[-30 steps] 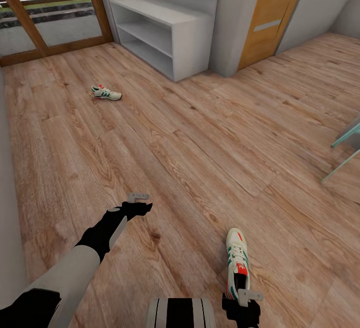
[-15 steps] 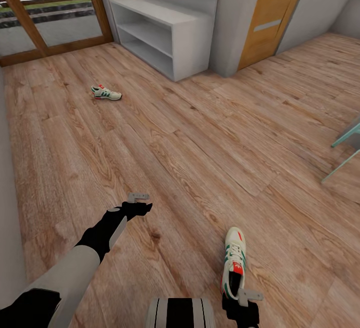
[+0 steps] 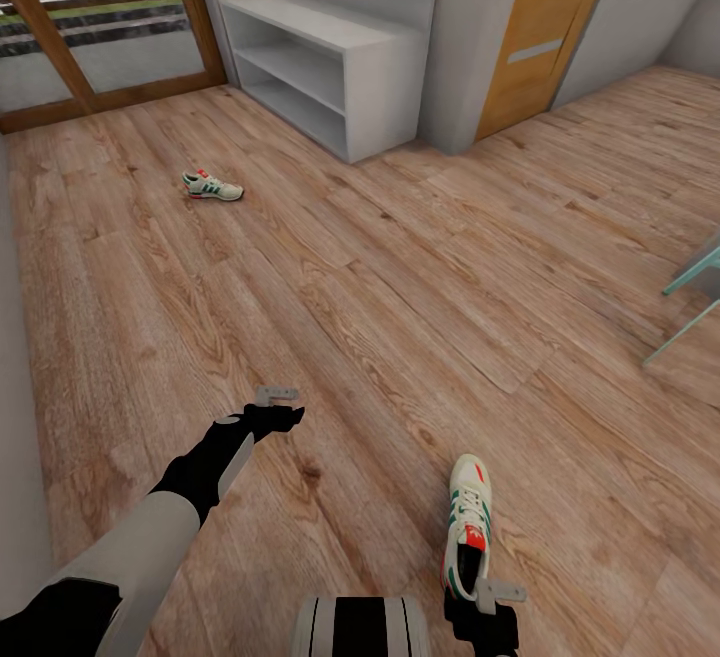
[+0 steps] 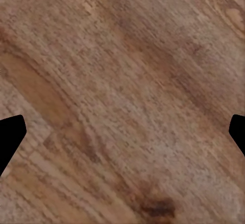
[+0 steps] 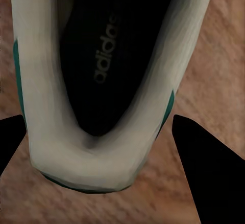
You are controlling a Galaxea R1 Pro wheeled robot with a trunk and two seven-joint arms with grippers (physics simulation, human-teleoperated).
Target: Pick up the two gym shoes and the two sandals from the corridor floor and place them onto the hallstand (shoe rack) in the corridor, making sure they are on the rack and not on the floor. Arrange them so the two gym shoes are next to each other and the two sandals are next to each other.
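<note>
One cream-white gym shoe (image 3: 468,522) with green stripes lies on the wood-plank corridor floor (image 3: 420,297), close in front of me. My right gripper (image 3: 487,599) is at its heel. In the right wrist view the fingers (image 5: 204,157) press against both sides of the heel of this gym shoe (image 5: 102,70), so the gripper (image 5: 99,132) is shut on it. The other gym shoe (image 3: 211,186) lies far off to the left. My left gripper (image 3: 278,401) hovers open over bare floor (image 4: 122,81). The sandals are out of view.
A pale white low unit (image 3: 390,67) with two open shelf tiers stands against the far wall; what hangs above it is cut off. A wooden door (image 3: 540,27) is to its right, a glazed door (image 3: 90,27) is at the far left, and a teal chair leg (image 3: 690,307) is at the right edge.
The near gym shoe tipped and shifted slightly left at the right gripper's fingers about half a second ago. It has held still since. The left arm has not moved.
</note>
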